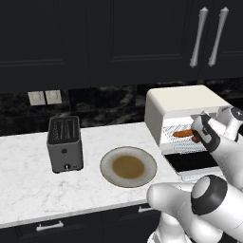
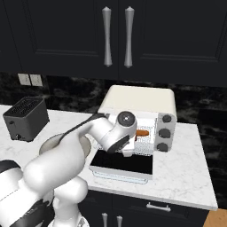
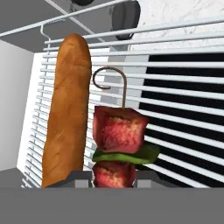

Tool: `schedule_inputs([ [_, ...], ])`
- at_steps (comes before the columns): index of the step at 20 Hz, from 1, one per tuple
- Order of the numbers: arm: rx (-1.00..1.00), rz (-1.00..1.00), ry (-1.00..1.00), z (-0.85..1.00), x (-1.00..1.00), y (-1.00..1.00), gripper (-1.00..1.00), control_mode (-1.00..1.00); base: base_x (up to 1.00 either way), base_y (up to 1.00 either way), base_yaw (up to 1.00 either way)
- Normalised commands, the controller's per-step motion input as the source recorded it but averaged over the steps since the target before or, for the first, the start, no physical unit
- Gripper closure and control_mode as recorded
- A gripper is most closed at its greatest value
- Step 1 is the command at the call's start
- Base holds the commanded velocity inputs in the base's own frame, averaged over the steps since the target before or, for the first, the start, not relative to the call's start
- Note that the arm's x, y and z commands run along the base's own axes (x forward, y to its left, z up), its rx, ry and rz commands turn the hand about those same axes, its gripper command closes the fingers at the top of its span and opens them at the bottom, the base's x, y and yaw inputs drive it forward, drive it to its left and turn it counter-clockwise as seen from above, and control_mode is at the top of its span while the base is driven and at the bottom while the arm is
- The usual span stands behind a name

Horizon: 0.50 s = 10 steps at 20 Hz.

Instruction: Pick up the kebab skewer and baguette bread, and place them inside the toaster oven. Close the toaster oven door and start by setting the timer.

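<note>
The gripper [image 3: 114, 177] is clamped on the kebab skewer [image 3: 119, 138], at the bottom centre of the hand view, with red meat chunks and a green slice between the fingers. Just left of it the baguette [image 3: 68, 118] lies on the wire rack [image 3: 175, 109] inside the toaster oven [image 1: 178, 102], at the right of the left base view. The oven door [image 2: 126, 166] hangs open, flat below the opening. A plate [image 1: 128, 166] and a grey toaster [image 1: 65, 142] sit on the counter [image 1: 28, 180] to the left
</note>
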Motion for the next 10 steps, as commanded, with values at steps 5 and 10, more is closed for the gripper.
schedule_inputs([
  [5, 0.04, 0.00, 0.00, -0.01, 0.40, -0.06, 1.00, -1.00, 0.00, 0.00, 0.00],
  [10, 0.01, 0.00, 0.00, -0.14, 0.24, -0.02, 1.00, -1.00, 0.00, 0.00, 0.00],
])
